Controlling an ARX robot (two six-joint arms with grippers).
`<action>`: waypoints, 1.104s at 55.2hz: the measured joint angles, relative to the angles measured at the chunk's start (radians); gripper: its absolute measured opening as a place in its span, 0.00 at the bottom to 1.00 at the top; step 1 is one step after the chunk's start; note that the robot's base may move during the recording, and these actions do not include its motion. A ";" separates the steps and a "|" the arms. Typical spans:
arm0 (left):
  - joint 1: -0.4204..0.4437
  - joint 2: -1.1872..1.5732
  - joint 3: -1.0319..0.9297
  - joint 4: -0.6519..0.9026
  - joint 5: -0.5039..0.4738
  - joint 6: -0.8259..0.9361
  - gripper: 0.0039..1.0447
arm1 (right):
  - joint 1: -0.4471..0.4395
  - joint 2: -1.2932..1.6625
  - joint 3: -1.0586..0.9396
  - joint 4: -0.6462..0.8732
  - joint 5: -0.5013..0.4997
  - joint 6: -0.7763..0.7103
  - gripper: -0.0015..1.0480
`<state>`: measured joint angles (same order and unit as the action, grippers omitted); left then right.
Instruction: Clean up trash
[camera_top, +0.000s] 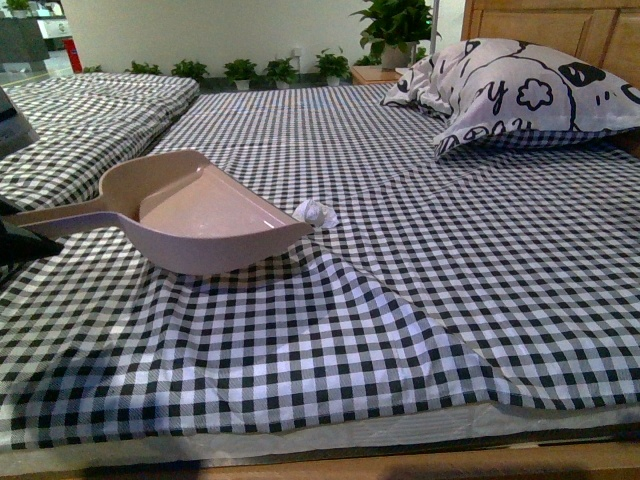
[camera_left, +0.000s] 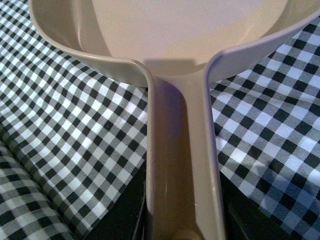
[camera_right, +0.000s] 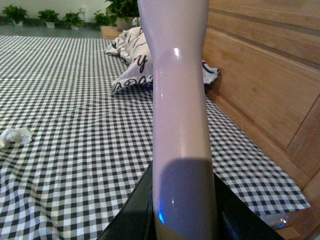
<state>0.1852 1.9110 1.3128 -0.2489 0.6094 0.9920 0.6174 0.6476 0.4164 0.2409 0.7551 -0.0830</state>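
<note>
left claw (camera_left: 182, 222): clamped on the dustpan (camera_top: 205, 215) by its handle. In the left wrist view the dark jaws sit tight against both sides of the handle, no gap that I can see. In the front view only a dark bit of it shows at the left edge.
right claw (camera_right: 182, 220): closed around a pale glossy handle (camera_right: 177, 100) that sticks straight up out of it, with the black jaws hugging it on each side. Honestly can't tell what tool that handle belongs to. This arm doesn't show in the front view.
dustpan: pinkish, open mouth facing the robot's right, handle pointing left toward the claw. It's held in the air above the checked bedsheet (camera_top: 430, 270), which is rucked up a bit just in front of it.
trash (camera_top: 315, 213): small crumpled white wad lying on the sheet, right at the far tip of the dustpan's lip and outside the pan. Too close to say whether they actually touch. It also shows up small at the edge of the right wrist view, well apart from that claw.
pillow (camera_top: 520, 90): black-and-white cartoon print, up by the wooden headboard (camera_right: 260, 75), well apart from the wad.
background: row of potted plants (camera_top: 240, 70) along the wall past the bed.
</note>
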 joint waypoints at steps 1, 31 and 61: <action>-0.003 0.006 0.003 0.000 -0.002 0.000 0.25 | 0.000 0.000 0.000 0.000 0.000 0.000 0.19; -0.061 0.063 0.033 -0.056 -0.079 0.006 0.25 | 0.000 0.000 0.000 0.000 0.000 0.000 0.19; -0.068 0.068 0.043 -0.144 -0.094 0.015 0.25 | 0.000 0.000 0.000 0.000 0.000 0.000 0.19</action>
<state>0.1177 1.9789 1.3556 -0.3931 0.5152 1.0069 0.6174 0.6476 0.4164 0.2409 0.7551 -0.0830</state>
